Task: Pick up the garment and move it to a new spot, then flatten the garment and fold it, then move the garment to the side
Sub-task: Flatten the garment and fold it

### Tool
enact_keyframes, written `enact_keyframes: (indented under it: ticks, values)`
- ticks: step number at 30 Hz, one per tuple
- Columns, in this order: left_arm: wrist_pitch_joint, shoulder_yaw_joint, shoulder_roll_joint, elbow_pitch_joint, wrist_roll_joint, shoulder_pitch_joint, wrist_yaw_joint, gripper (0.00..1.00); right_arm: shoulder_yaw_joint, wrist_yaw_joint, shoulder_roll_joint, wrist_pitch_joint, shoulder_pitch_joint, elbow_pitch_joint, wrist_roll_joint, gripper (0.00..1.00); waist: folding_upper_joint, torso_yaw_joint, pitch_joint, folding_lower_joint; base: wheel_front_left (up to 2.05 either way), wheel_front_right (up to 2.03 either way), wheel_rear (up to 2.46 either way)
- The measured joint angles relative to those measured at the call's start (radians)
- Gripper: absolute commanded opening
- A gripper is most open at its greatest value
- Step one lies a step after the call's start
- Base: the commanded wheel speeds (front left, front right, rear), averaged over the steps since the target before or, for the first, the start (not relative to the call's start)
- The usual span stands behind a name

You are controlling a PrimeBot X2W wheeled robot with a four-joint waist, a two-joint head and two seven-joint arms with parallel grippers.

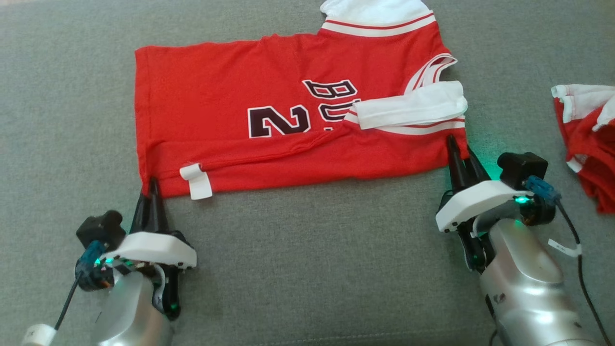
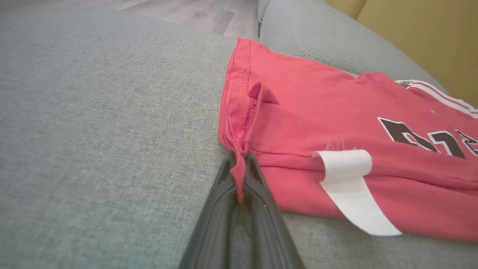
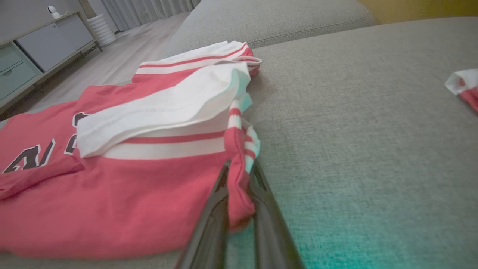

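The garment (image 1: 288, 125), a red jersey with black white-outlined lettering, lies spread sideways on the grey cushion, its near long edge folded over and a white sleeve (image 1: 413, 108) laid across it. A white hem tag (image 1: 196, 181) sticks out near the left corner. My left gripper (image 1: 151, 185) is shut on the garment's near left corner (image 2: 239, 175). My right gripper (image 1: 456, 149) is shut on the near right corner (image 3: 239, 194), red cloth bunched between its fingers.
Another red-and-white garment (image 1: 588, 139) lies crumpled at the right edge of the grey cushion (image 1: 307, 264). A second cushion (image 2: 336, 41) and wood floor (image 2: 194, 15) lie beyond; a cabinet (image 3: 41, 41) stands far off.
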Motion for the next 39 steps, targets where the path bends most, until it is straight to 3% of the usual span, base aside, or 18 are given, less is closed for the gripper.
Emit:
enact_keyframes:
  ticks: [12,19,26,27,28,29,36,39]
  values:
    - [0.005,0.055,-0.014,-0.179,-0.037,0.029,-0.008,0.0,-0.016,0.0,0.0,0.001,-0.013,-0.051,0.096,0.0,0.0,0.003,-0.055,0.0001,0.0,0.0,0.0]
    - [0.005,0.093,-0.016,-0.158,-0.037,0.06,-0.009,0.0,-0.006,0.0,0.0,0.001,-0.023,-0.027,0.168,0.0,0.0,0.001,-0.158,0.0,0.0,0.0,0.0]
    - [0.008,0.074,-0.017,-0.082,-0.09,0.286,-0.009,0.0,0.037,0.0,0.005,0.002,0.169,0.017,0.19,0.0,0.0,-0.008,-0.244,-0.0005,0.0,0.0,0.0]
    - [0.008,0.064,-0.017,-0.071,-0.096,0.302,-0.009,0.36,0.038,0.0,0.004,0.004,0.189,0.021,0.188,0.15,0.0,-0.009,-0.242,-0.0005,0.0,0.0,0.0]
    - [0.008,0.056,-0.017,-0.064,-0.102,0.309,-0.009,0.94,0.038,0.0,0.004,0.004,0.2,0.023,0.185,1.0,0.0,-0.009,-0.236,-0.0004,0.0,0.0,0.0]
    - [0.008,0.052,-0.017,-0.061,-0.113,0.307,-0.008,1.0,0.037,0.0,0.003,0.004,0.204,0.023,0.182,1.0,0.0,-0.008,-0.229,-0.0002,0.0,0.0,0.0]
    - [0.008,0.061,-0.013,-0.094,-0.037,0.181,-0.008,1.0,0.0,0.0,-0.002,0.004,0.141,-0.056,0.111,1.0,0.0,-0.003,-0.167,0.0,0.0,0.0,0.0]
    - [0.008,0.056,0.024,-0.072,-0.003,0.064,-0.008,1.0,-0.007,0.0,-0.003,0.004,0.096,-0.082,0.084,1.0,0.0,0.0,-0.135,0.0,0.0,0.0,0.0]
